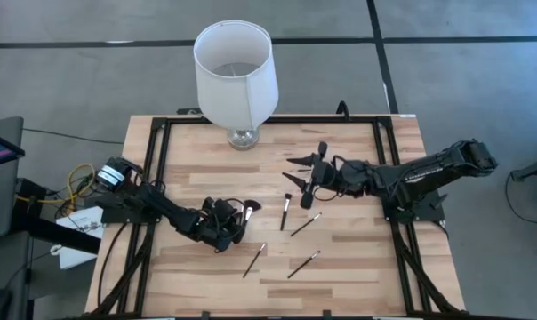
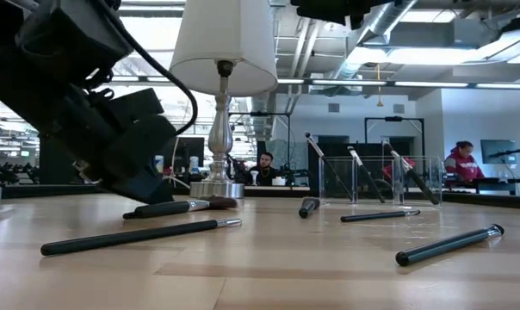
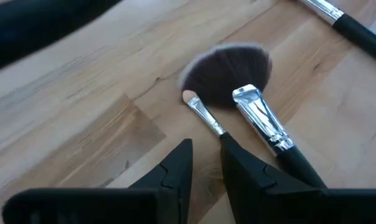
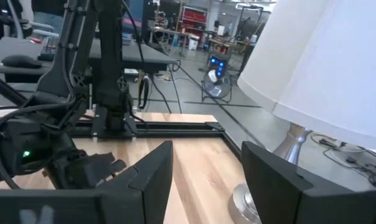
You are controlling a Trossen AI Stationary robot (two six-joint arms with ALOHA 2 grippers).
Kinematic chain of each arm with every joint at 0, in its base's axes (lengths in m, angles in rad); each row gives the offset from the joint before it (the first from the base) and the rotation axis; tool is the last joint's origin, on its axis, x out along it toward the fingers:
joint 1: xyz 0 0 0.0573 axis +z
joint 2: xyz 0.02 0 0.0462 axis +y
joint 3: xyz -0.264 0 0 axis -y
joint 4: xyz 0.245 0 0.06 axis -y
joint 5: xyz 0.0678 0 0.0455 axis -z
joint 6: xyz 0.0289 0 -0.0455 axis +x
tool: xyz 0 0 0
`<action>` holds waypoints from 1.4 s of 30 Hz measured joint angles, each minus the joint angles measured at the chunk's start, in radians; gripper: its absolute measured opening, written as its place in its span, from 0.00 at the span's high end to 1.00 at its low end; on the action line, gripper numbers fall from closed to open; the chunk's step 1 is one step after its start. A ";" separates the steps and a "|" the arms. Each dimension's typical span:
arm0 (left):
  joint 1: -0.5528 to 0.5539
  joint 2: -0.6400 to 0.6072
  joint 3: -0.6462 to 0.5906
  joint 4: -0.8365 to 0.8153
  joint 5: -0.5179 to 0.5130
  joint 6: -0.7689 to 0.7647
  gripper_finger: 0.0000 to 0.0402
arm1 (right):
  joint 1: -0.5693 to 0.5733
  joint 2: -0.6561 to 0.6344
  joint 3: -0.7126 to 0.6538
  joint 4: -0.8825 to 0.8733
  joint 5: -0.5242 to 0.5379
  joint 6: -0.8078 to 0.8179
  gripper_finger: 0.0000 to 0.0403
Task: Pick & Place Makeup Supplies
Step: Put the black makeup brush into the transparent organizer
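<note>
Back edge of tabletop (image 1: 357, 267) blocked at centre by lamp (image 1: 236, 71); shade overhangs the boards there. Clear holder (image 2: 380, 179) with 3 brushes leaning inside occupies centre-right, under right hand (image 1: 306, 175). Loose brushes (image 1: 305, 224) strewn across the middle: 2 beside holder, 2 farther front. Fan brush (image 3: 228, 68) and thin brush (image 3: 203, 112) crowd left hand (image 3: 206, 163), fingers parted narrowly. Open boards along front edge and front-right corner; left and right rear corners bare.
</note>
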 joint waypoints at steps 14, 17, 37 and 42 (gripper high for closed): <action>0.007 -0.087 -0.001 0.007 -0.023 0.034 0.80 | 0.011 0.000 0.000 0.000 -0.009 0.010 0.55; 0.007 -0.087 0.000 0.011 -0.023 0.034 0.80 | 0.014 0.000 0.000 -0.001 -0.008 0.033 0.55; 0.007 0.025 0.001 0.084 -0.011 0.027 0.80 | 0.013 0.000 0.000 -0.007 -0.008 0.036 0.55; 0.007 0.068 0.004 0.104 -0.031 -0.002 0.80 | 0.013 0.000 0.000 -0.009 -0.008 0.036 0.55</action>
